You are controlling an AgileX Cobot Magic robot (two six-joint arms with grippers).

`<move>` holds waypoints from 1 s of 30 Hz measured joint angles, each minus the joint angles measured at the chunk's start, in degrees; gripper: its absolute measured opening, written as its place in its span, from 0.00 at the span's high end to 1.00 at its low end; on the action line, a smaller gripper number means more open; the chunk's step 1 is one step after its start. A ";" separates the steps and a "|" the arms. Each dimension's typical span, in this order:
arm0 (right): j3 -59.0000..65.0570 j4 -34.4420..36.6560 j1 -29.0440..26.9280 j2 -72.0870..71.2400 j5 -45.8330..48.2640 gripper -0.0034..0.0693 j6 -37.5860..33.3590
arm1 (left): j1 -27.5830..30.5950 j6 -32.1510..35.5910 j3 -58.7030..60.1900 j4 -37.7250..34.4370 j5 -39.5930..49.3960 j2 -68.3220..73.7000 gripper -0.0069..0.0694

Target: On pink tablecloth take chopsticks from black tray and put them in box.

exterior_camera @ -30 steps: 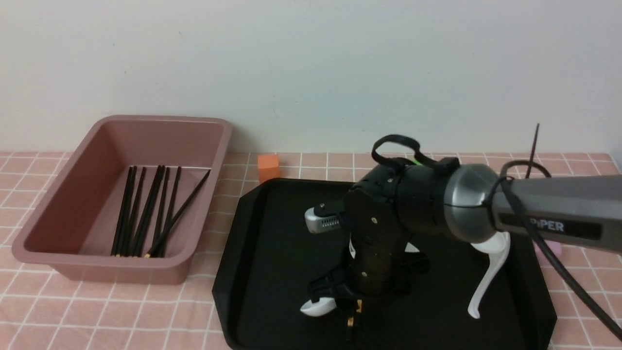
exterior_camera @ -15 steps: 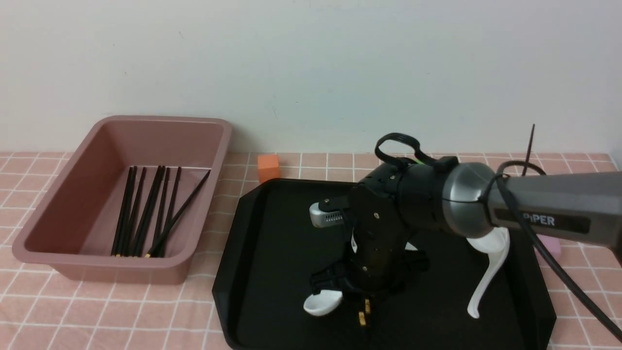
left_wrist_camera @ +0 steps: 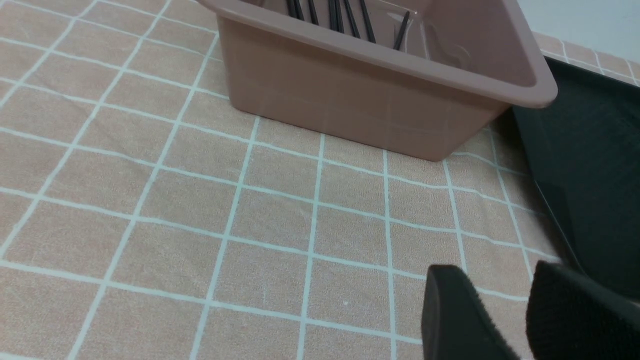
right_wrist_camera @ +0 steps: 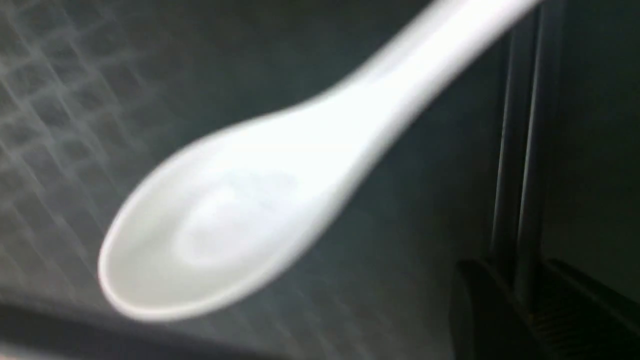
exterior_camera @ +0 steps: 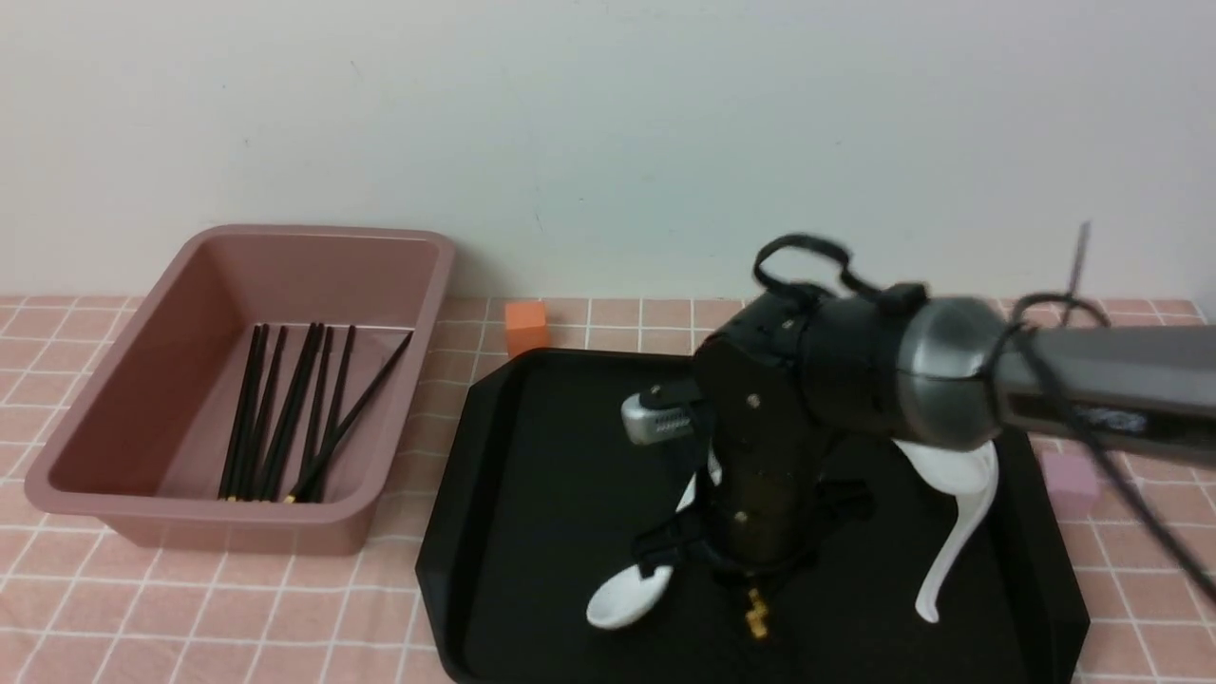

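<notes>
Where the right arm reaches in over the black tray (exterior_camera: 532, 494), the right gripper (exterior_camera: 755, 579) points downward. Its fingers (right_wrist_camera: 480, 310) are pressed against a pair of chopsticks (exterior_camera: 756, 619) running between them. The gold-banded ends show at 6 o'clock of the gripper in the front view; whether they touch the tray floor cannot be told.

On the tray, a white spoon (exterior_camera: 627, 598) lies at 8 o'clock of the gripper. A second white spoon (exterior_camera: 955, 541) lies at 3 o'clock, partly behind the arm.

The box (exterior_camera: 123, 380) stands at 9 o'clock of the tray, just beside it, on the pink tablecloth (exterior_camera: 190, 617). Stored chopsticks (exterior_camera: 285, 418) lie on its floor, most roughly parallel, one slanting across.

The left gripper (left_wrist_camera: 495, 287) hangs over bare cloth near a tray corner, its fingers (left_wrist_camera: 450, 310) spread with cloth visible between them, holding nothing.

An orange cube (exterior_camera: 525, 326) sits at 11 o'clock of the tray, and a pink cube (exterior_camera: 1069, 473) at 3 o'clock.
</notes>
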 joint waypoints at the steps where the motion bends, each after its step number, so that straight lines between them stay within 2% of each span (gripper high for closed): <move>1: 0.00 -1.41 0.00 -1.63 1.25 0.76 0.11 | 0.00 0.00 0.00 0.00 0.00 0.00 0.60; 6: 0.00 -6.28 0.00 -8.15 6.46 0.76 0.92 | 0.00 0.00 0.00 0.00 0.00 0.00 0.60; 10: 0.00 -7.35 0.00 -12.76 6.00 0.76 1.55 | 0.00 0.00 0.00 0.00 0.00 0.00 0.60; 13: -0.36 -6.28 0.00 -15.39 3.36 0.76 1.68 | 0.00 0.00 0.00 0.00 0.00 0.00 0.60; 17: -4.89 -0.95 0.49 -15.61 -0.59 0.76 -1.43 | 0.00 0.00 0.00 0.00 0.00 0.00 0.60; 20: -10.93 2.90 1.67 -12.77 -3.15 0.76 -4.83 | 0.00 0.00 0.00 0.00 0.00 0.00 0.60; 24: -28.12 9.41 5.05 -1.59 -4.69 0.76 -13.22 | 0.00 0.00 0.00 0.00 0.00 0.00 0.60; 29: -48.17 13.90 8.42 13.58 -6.11 0.76 -19.90 | 0.00 0.00 0.00 0.00 0.00 0.00 0.60; 30: -48.97 13.90 8.42 14.21 -6.11 0.76 -19.90 | 0.00 0.00 0.00 0.00 0.00 0.00 0.60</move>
